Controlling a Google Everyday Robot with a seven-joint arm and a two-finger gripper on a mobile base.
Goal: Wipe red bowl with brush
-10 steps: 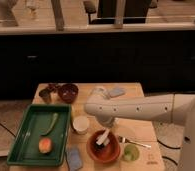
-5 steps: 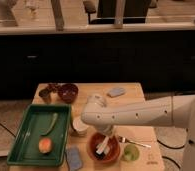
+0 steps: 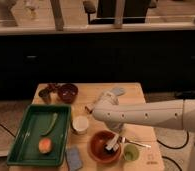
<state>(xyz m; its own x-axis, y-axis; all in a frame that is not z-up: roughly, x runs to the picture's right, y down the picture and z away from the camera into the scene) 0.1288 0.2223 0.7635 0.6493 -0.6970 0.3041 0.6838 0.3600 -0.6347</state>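
While our arm reaches in from the right of the view, our hand [image 3: 114, 136] hangs over the red bowl [image 3: 96, 148], clamped on the brush [image 3: 111, 145], whose lower end rests inside the bowl just beneath the hand. Just right of the hand are a green cup [image 3: 130, 153] and a thin utensil [image 3: 139, 145]. Left of it stands a white cup [image 3: 80, 124], with a green tray [image 3: 26, 146] farther left. Beyond the hand, a maroon bowl [image 3: 68, 92] sits on the wooden tabletop [image 3: 133, 97].

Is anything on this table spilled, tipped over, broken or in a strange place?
Nothing stands out. The red bowl sits upright on the table, with the brush inside it under the gripper. The white cup and maroon bowl also stand upright; no spill shows.
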